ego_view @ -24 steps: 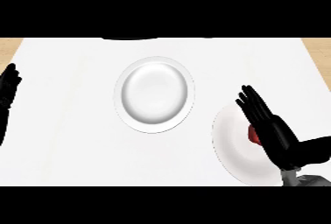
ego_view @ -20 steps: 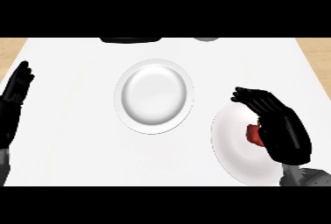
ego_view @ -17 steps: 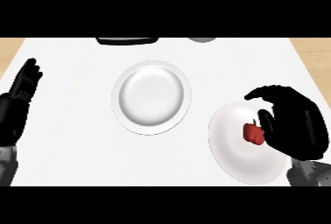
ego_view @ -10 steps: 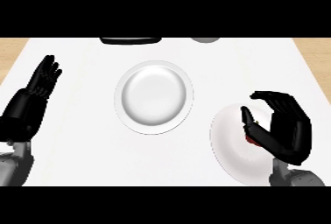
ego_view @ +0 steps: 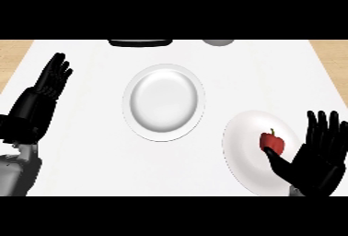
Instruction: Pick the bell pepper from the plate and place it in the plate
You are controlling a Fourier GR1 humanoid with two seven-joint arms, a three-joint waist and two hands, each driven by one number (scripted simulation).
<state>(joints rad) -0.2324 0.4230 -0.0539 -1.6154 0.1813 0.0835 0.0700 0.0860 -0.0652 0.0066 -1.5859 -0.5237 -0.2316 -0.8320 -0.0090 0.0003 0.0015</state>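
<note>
1. White counter (ego_view: pixel 81 175) is bearing everything, extending far ahead of both hands.
2. Empty plate (ego_view: pixel 164 102), the judged destination, is lying ahead and left of the right hand.
3. Near plate (ego_view: pixel 243 152) is sitting just left of the right hand (ego_view: pixel 318 159), which is spreading straight fingers and grasping nothing.
4. Left hand (ego_view: pixel 42 99) is resting, fingers released, at the left edge.
5. Red bell pepper (ego_view: pixel 272 142) is sitting on the near plate, beside the right thumb; the pick step is pending, calling for fingers to curl round it.

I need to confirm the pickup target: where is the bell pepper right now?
In the head view the bell pepper lies on the right-hand plate, toward its right side, just beside the open right robot hand.
</note>
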